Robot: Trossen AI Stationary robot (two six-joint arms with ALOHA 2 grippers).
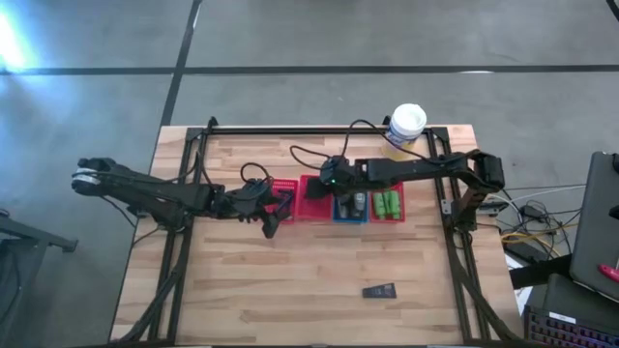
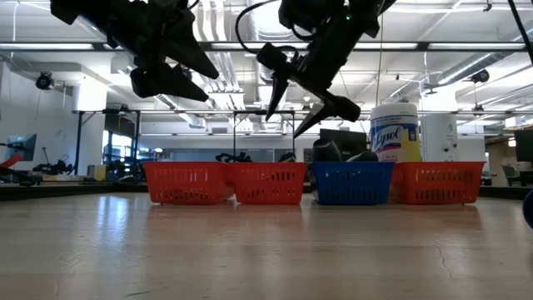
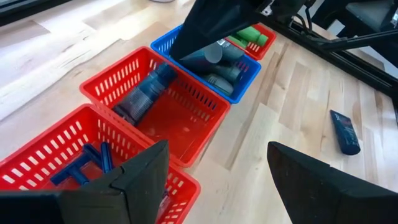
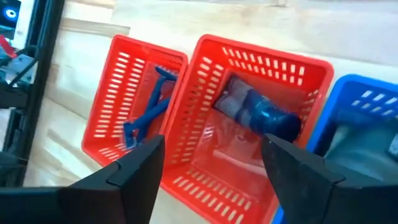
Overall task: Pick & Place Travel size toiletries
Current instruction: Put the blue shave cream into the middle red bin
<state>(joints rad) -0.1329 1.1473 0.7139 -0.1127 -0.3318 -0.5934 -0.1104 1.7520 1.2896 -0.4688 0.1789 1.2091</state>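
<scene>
Four small baskets stand in a row. The leftmost red basket (image 4: 124, 93) holds thin razors (image 4: 146, 112). A dark tube (image 4: 258, 112) lies in the second red basket (image 4: 249, 168), and my right gripper (image 4: 211, 158) hangs open above that basket with nothing between its fingers. Grey tubes (image 3: 217, 68) fill the blue basket (image 1: 350, 208), and green bottles (image 1: 387, 204) fill the far-right red one. One more dark tube (image 1: 380, 290) lies on the table near its front edge. My left gripper (image 3: 217, 162) hovers open just in front of the left baskets, also with nothing in it.
A white-lidded yellow canister (image 1: 406, 126) stands behind the baskets at the table's far edge. Black frame rails (image 1: 184, 193) run along the table's left and right sides. Bare wood (image 1: 290, 280) lies in front of the baskets.
</scene>
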